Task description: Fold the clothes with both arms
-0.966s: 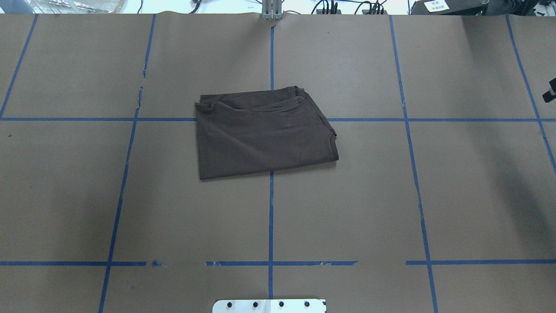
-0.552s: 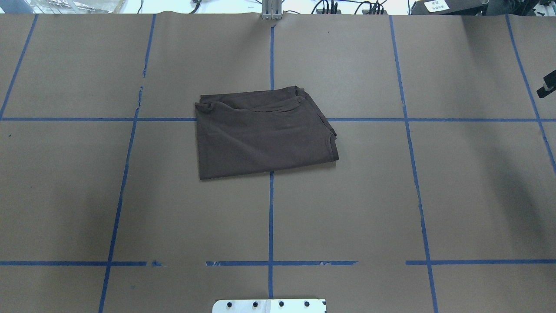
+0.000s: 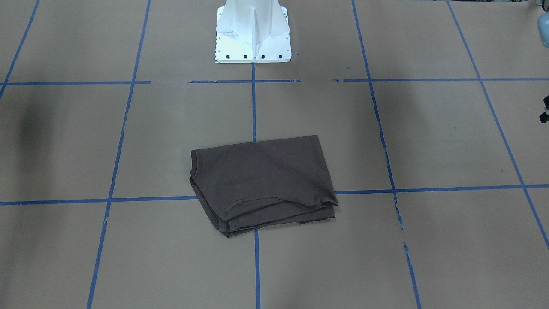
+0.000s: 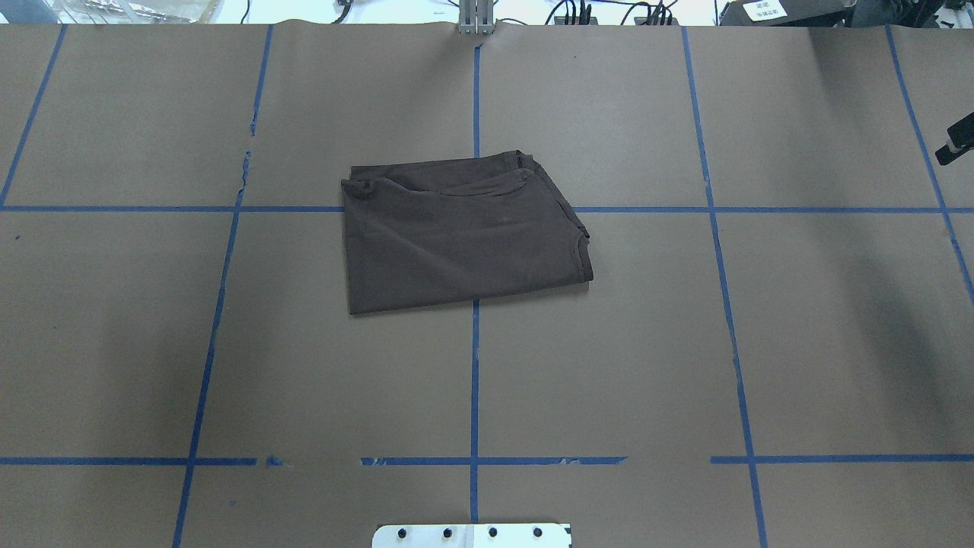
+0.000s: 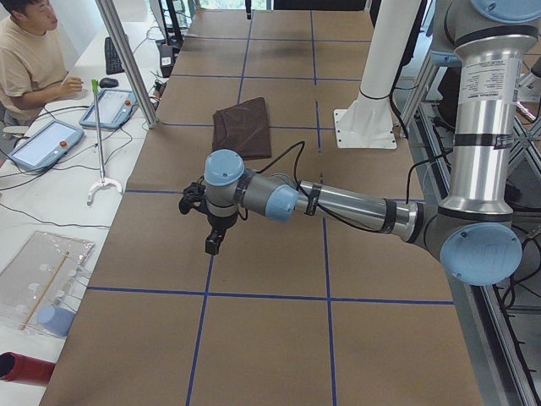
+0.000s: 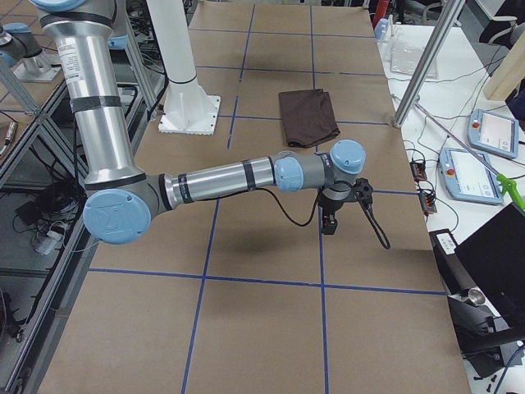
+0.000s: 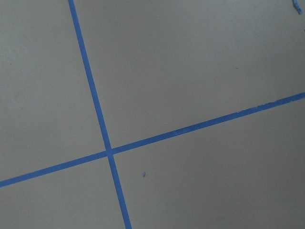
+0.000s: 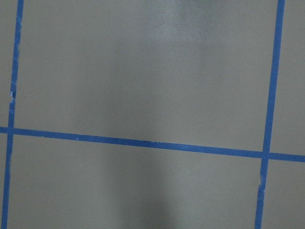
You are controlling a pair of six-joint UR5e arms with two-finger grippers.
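While folded T-shirt (image 4: 464, 236) lies on table (image 4: 609, 365), left fingers (image 5: 213, 244), right fingers (image 6: 330, 223) hang away; both grippers empty; cannot tell if open or closed.

Picture edges crop the left end effector (image 3: 545, 110) and right end effector (image 4: 959, 144).

Soft, rather dim light falls evenly on my desk (image 4: 609, 365), leaving two broad, fuzzy-edged shadows toward its left and right sides in the overhead view. My right wrist view catches a pale sheen near its top edge, with a darker band below it. The T-shirt (image 4: 464, 236) is so dark that its folds barely show, and both wrist views look a little soft.
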